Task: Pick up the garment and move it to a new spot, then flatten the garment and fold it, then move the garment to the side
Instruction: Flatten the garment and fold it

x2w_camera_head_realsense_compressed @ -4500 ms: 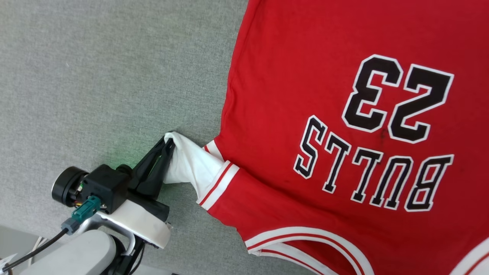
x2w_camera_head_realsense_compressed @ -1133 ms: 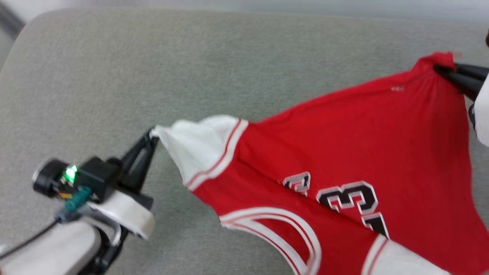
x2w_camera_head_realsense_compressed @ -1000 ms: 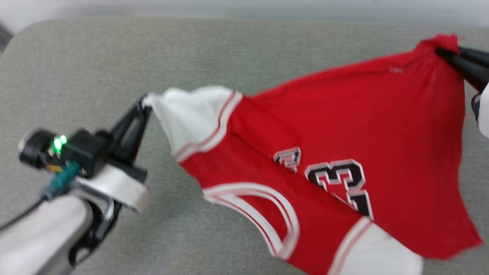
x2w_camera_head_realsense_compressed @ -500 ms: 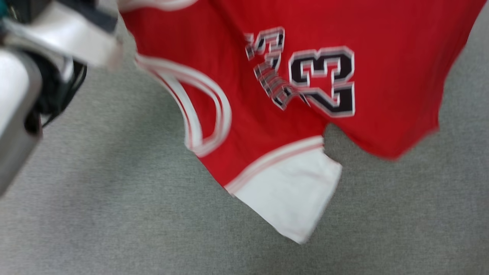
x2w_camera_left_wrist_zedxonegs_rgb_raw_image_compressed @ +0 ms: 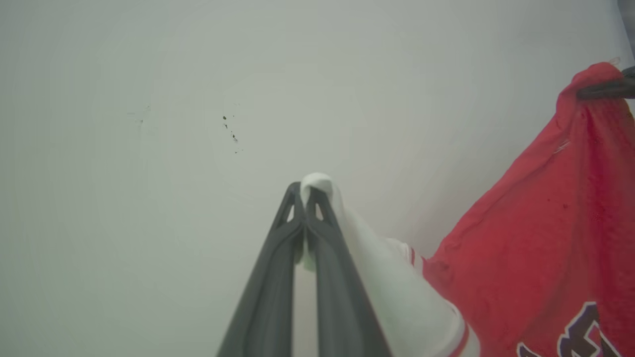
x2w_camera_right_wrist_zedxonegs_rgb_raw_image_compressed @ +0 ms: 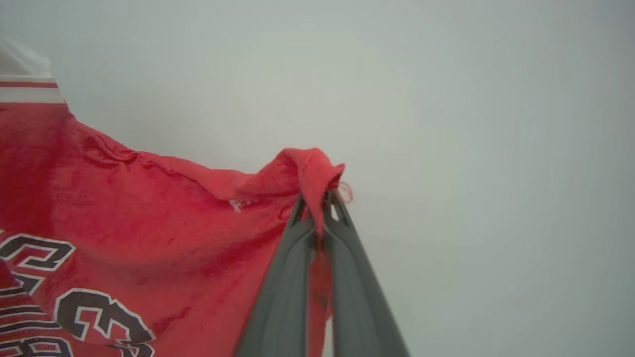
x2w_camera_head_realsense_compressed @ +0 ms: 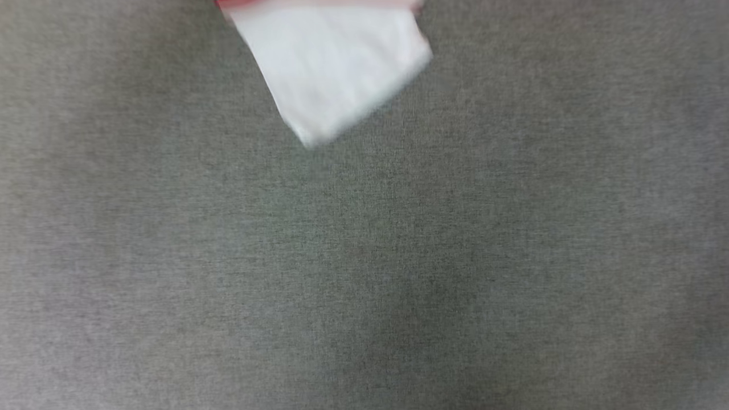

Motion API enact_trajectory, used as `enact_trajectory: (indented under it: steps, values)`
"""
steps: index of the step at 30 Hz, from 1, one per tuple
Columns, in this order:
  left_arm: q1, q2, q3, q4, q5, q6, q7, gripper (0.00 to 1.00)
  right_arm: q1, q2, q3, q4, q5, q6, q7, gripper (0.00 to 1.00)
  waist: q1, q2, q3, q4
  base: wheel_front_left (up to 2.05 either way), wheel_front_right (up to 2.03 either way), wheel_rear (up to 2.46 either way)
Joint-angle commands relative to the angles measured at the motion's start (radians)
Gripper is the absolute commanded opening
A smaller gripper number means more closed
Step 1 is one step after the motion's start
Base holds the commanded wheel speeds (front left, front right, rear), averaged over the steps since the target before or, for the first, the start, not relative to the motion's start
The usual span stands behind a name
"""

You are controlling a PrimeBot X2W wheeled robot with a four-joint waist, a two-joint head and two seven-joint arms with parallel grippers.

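The garment (x2w_camera_right_wrist_zedxonegs_rgb_raw_image_compressed: 149,218), a red jersey shirt with white sleeves and black lettering, hangs in the air between my two grippers. My left gripper (x2w_camera_left_wrist_zedxonegs_rgb_raw_image_compressed: 305,191) is shut on the tip of a white sleeve (x2w_camera_left_wrist_zedxonegs_rgb_raw_image_compressed: 392,287). My right gripper (x2w_camera_right_wrist_zedxonegs_rgb_raw_image_compressed: 318,198) is shut on a bunched red corner of the garment (x2w_camera_right_wrist_zedxonegs_rgb_raw_image_compressed: 310,168), and its dark tips (x2w_camera_left_wrist_zedxonegs_rgb_raw_image_compressed: 607,89) pinch that corner at the right edge of the left wrist view. In the head view the other white sleeve (x2w_camera_head_realsense_compressed: 330,68) dangles down from the top edge, above the grey cloth surface (x2w_camera_head_realsense_compressed: 364,256).
A pale plain wall (x2w_camera_left_wrist_zedxonegs_rgb_raw_image_compressed: 198,99) stands behind the hanging shirt in both wrist views. The grey fabric surface spreads wide below the dangling sleeve.
The garment has been lifted off the grey surface and now hangs between both shut grippers. The head view has swung down, so the arms and the red body have left it.
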Motion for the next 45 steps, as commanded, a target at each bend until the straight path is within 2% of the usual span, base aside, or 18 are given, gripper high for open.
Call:
enact_trajectory:
  steps: [1,5,6,8,14,20,29,35,45]
  values:
    - [-0.059,-0.014,0.01,0.035,0.006,-0.013,-0.011,0.0,-0.055,0.012,0.004,0.033,-0.014,-0.001,-0.014,0.0,-0.0002,0.0,0.031,-0.001,0.0,0.0,0.0]
    - [-0.192,-0.047,0.015,0.136,0.022,-0.041,-0.036,0.0,-0.168,0.043,0.012,0.122,-0.036,-0.001,-0.047,0.0,-0.0002,0.0,0.058,0.0,0.0,0.0,0.0]
    - [-0.25,-0.066,0.004,0.197,0.034,-0.06,-0.061,0.0,-0.225,0.053,0.034,0.179,-0.04,-0.001,-0.069,0.0,-0.0002,0.0,0.066,0.005,0.0,0.0,0.0]
    - [-0.279,-0.074,0.002,0.233,0.032,-0.07,-0.079,0.0,-0.251,0.057,0.044,0.215,-0.036,-0.001,-0.084,0.0,-0.0002,0.0,0.072,0.01,0.0,0.0,0.0]
    - [-0.249,-0.091,-0.02,0.32,0.018,-0.088,-0.125,0.0,-0.228,0.068,0.097,0.304,-0.014,-0.001,-0.118,0.0,-0.0002,0.0,0.075,0.02,0.0,0.0,0.0]
    - [-0.149,-0.09,-0.037,0.403,-0.013,-0.101,-0.172,0.0,-0.133,0.083,0.183,0.391,0.037,-0.001,-0.168,0.0,-0.0002,0.0,0.056,0.02,0.0,0.0,0.0]
    - [0.145,-0.081,-0.064,0.431,-0.063,-0.108,-0.199,0.0,0.099,0.111,0.309,0.481,0.132,-0.001,-0.253,0.0,-0.0002,0.0,-0.023,0.01,0.0,0.0,0.0]
    - [0.417,-0.047,-0.025,0.332,-0.066,-0.1,-0.2,0.0,0.278,0.095,0.398,0.481,0.206,-0.001,-0.297,0.0,-0.0002,0.0,-0.098,0.007,0.0,0.0,0.0]
    - [0.958,0.014,0.037,0.09,-0.078,-0.02,-0.2,0.0,0.606,0.004,0.513,0.414,0.331,-0.001,-0.363,0.0,-0.0002,0.0,-0.258,0.006,0.0,0.0,0.0]
